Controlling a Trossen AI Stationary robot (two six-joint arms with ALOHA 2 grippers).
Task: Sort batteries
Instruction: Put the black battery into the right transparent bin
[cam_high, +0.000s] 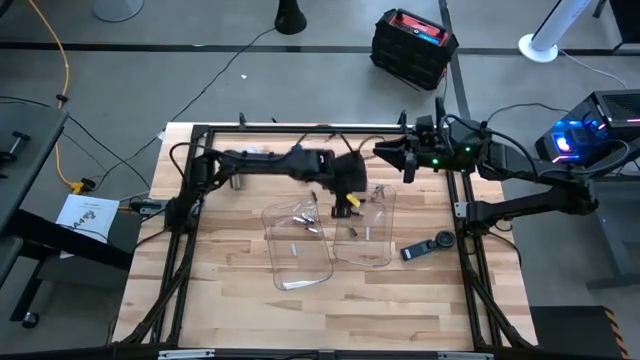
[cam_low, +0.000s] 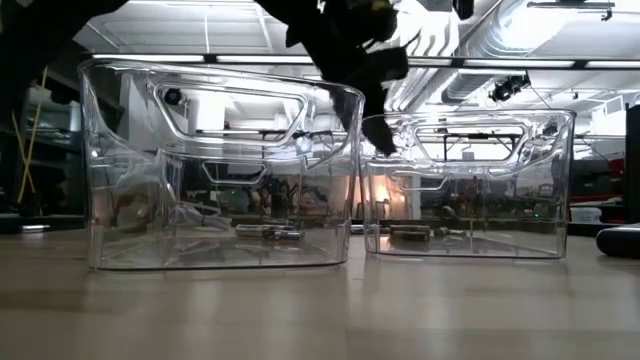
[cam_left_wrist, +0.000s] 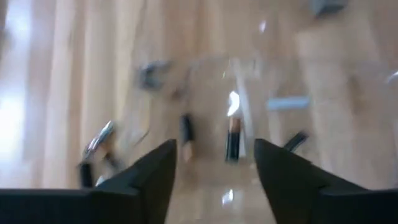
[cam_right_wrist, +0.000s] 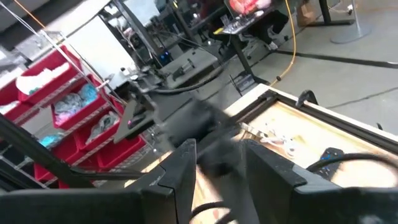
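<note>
Left gripper (cam_left_wrist: 214, 168) hangs spread, empty, batteries (cam_left_wrist: 233, 138) just beneath it; right gripper (cam_right_wrist: 217, 163) spread, well apart.

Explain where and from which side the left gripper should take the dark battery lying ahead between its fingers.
Grip the dark battery across its middle, coming straight down. It lies flat, lengthwise in line with the gap of the open left gripper, so the fingers would likely close on its long curved sides. The right gripper waits near the table's far edge.
</note>
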